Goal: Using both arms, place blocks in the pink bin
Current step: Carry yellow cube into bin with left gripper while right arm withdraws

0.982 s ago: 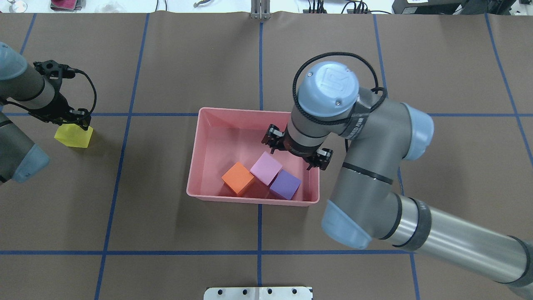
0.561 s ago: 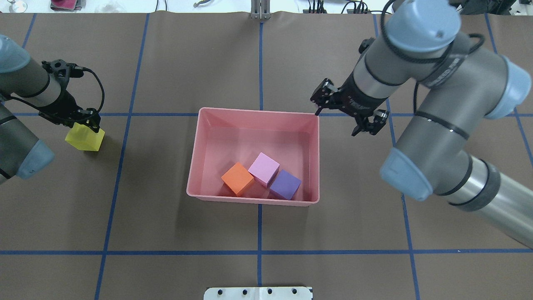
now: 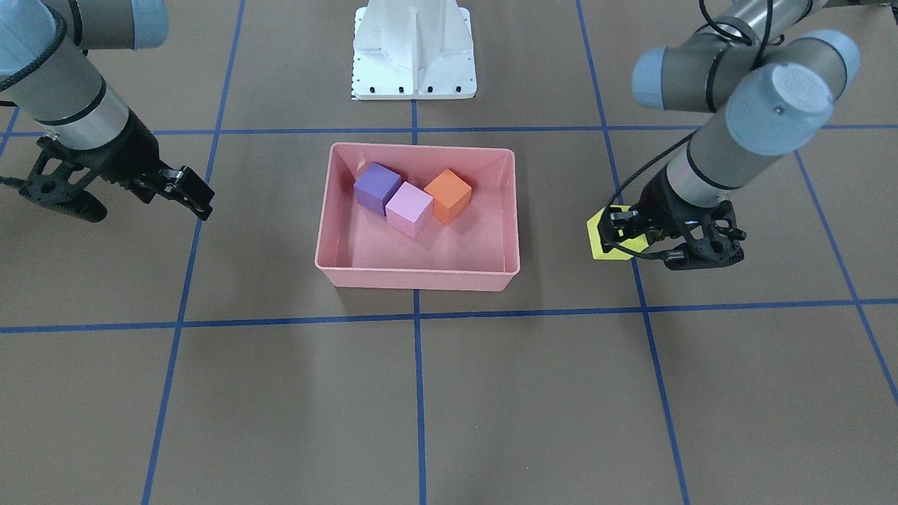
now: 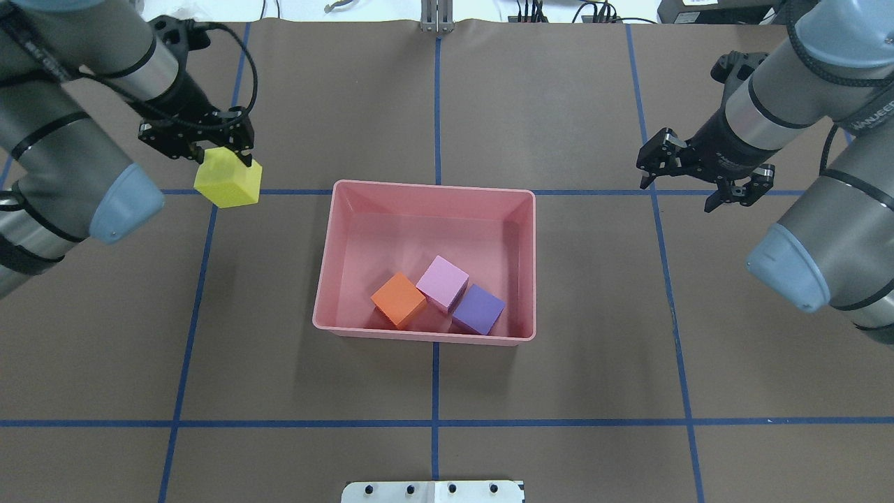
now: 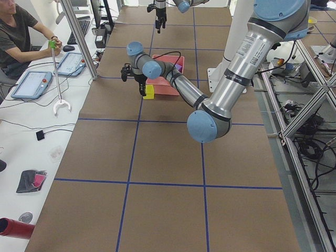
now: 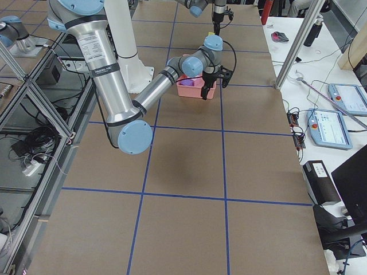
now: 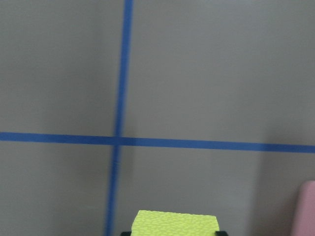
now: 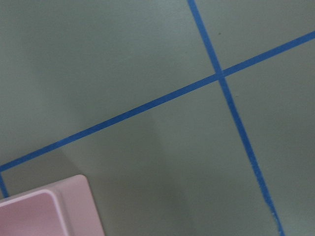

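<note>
The pink bin [image 4: 433, 187] sits mid-table and holds the orange block [image 4: 398, 299], light pink block [image 4: 443, 281] and purple block [image 4: 478, 309], clustered at its near side. My left gripper [image 4: 209, 150] is shut on the yellow block [image 4: 228, 179] and holds it above the table, left of the bin's far left corner. The left wrist view shows the yellow block [image 7: 176, 223] between the fingers and the bin's edge [image 7: 307, 209]. My right gripper [image 4: 676, 195] is open and empty, right of the bin. In the front view the bin [image 3: 414, 280] lies between both grippers.
The white robot base [image 3: 414, 52] stands on the near side of the bin. Blue tape lines cross the brown table cover. A metal post [image 4: 436, 17] stands at the far edge. An operator [image 5: 16, 31] sits at a side desk beyond the table.
My left gripper has lifted the yellow block and carried it right, toward the bin. My right gripper has left the bin, where it hung over the blocks, and moved out to the right, open.
</note>
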`<state>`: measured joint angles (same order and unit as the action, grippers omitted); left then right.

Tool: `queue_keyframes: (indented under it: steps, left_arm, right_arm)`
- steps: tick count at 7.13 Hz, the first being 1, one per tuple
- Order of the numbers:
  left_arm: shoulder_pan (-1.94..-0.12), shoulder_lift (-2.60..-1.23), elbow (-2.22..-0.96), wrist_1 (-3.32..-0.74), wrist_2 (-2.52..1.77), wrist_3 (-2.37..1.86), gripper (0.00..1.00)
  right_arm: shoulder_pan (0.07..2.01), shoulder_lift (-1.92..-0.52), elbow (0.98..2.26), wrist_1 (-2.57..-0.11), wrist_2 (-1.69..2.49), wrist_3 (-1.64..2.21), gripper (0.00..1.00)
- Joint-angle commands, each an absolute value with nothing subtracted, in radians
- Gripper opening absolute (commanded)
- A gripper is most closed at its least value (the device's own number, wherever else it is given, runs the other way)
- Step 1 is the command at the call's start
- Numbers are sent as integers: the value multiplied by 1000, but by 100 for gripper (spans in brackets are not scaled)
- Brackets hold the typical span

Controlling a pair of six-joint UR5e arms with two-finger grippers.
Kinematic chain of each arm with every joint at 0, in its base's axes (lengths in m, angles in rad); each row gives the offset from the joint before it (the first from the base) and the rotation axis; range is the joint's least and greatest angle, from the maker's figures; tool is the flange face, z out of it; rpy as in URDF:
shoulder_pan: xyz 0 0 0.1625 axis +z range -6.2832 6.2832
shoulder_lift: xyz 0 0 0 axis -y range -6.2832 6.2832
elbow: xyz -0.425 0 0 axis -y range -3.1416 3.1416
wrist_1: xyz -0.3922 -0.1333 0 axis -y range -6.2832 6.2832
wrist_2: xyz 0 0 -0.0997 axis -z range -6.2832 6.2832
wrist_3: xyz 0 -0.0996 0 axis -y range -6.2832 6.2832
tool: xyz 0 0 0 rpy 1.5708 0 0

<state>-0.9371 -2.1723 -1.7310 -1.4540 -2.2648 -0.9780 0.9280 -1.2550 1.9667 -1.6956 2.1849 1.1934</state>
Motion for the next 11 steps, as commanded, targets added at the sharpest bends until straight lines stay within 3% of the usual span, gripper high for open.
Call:
queue_keyframes:
  steps: [1, 3, 5, 7, 8, 10, 11]
  left_arm:
    - [-759, -2362, -1747, -1331, -2185, -1230, 0]
    - [-628, -2448, -1638, -1362, -2037, -1314, 0]
    - [-604, -2485, -1464, -1515, -1961, -1333, 0]
    - [-604, -2497, -1381, -1594, -1956, -1332, 0]
    - [-604, -2499, -1379, -1592, -1956, -1333, 24]
    - [-606, -2499, -1374, -1592, -1956, -1328, 100]
    - [-614, -2499, -1382, -1591, -1956, -1324, 100]
  right_arm:
    - [940, -1305, 1964, -1694, 2180, 1109, 100]
    - [950, -1328, 1956, -1694, 2178, 1056, 100]
    - [950, -1331, 1954, -1694, 2174, 1054, 100]
    - [950, -1335, 1954, -1694, 2174, 1054, 100]
    - [950, -1335, 1954, -1694, 2174, 1054, 100]
    - [950, -1335, 1954, -1694, 2174, 1054, 100]
    - [950, -1336, 1953, -1694, 2174, 1054, 100]
